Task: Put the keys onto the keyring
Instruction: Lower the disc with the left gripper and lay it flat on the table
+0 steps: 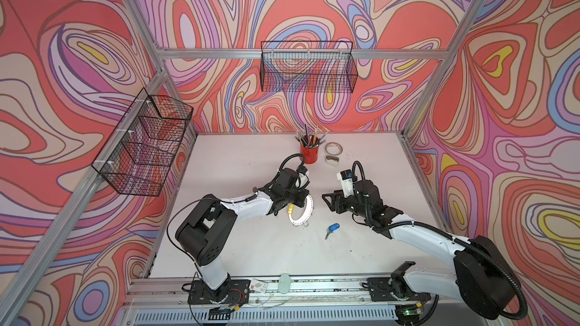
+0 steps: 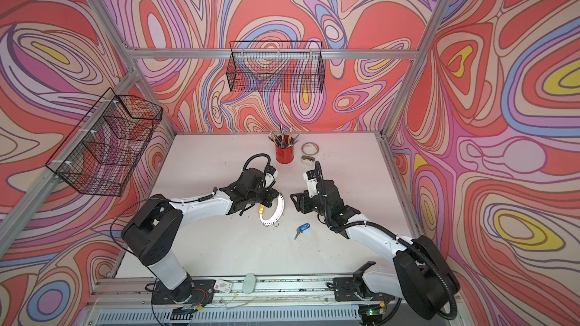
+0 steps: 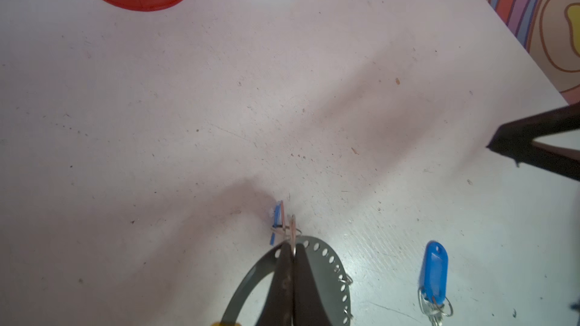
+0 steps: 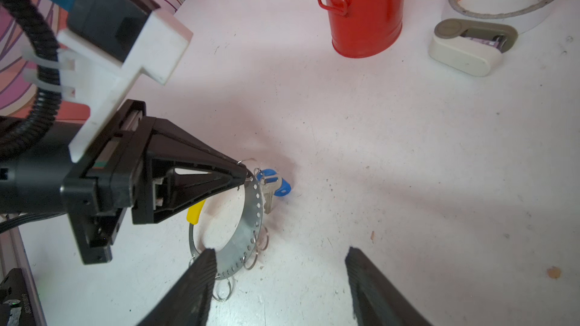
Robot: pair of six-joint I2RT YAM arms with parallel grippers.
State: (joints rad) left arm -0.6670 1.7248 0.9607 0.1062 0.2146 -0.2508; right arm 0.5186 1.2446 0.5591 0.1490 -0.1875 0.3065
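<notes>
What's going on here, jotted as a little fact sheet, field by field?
Left pincer: shut on the keyring rim
Right pincer: open, empty, above the table
First key: against the keyring by the left pincer; whether threaded, unclear
Second key: loose on the table, apart
Background: red pencil pot, tape roll

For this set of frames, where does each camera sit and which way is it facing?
Top views: high over the table's front edge, looking down toward the back wall; both arms show whole.
Left wrist: on the left arm, looking past the left gripper's shut jaws; keyring, loose key.
Right wrist: on the right arm, looking between the right gripper's open jaws at the left gripper pinching the keyring.
Shared: both wrist views show the red pot.
</notes>
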